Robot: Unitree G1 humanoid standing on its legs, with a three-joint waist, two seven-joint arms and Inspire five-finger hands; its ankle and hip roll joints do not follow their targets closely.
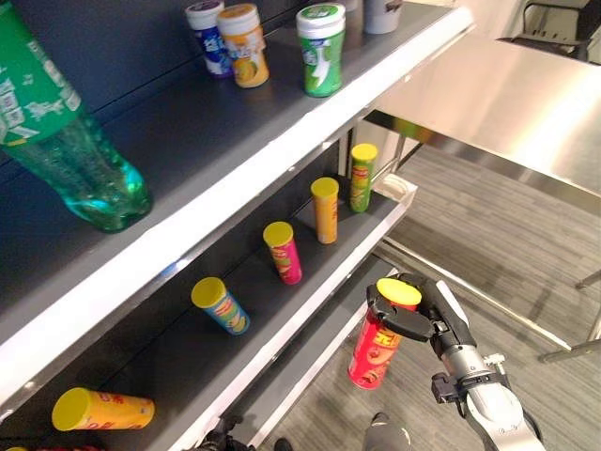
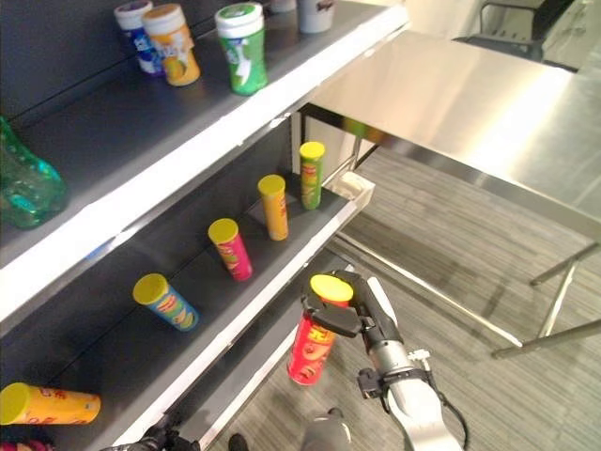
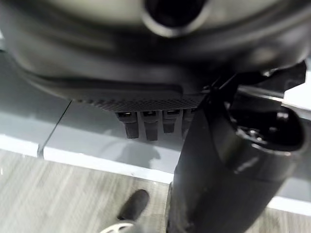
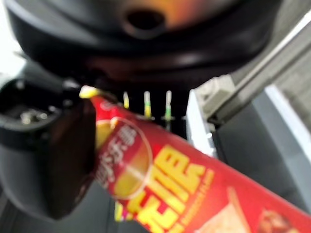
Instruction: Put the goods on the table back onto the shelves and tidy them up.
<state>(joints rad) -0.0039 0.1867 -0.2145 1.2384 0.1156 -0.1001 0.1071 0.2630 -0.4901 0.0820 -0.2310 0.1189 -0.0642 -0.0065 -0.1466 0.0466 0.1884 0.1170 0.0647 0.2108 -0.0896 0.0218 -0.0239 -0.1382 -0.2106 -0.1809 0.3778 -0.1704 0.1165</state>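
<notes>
The right hand [image 1: 418, 315] is closed around the top of a red chip can [image 1: 374, 349], near the middle shelf [image 1: 310, 310]. The tilted can might slip, or strike the shelf edge.

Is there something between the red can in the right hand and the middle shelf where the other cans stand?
Nothing visible blocks it. The right hand holds the red can in open air in front of the middle shelf, at about the height of the cans on it. On the shelf, free gaps remain between the pink can and the blue can.
</notes>
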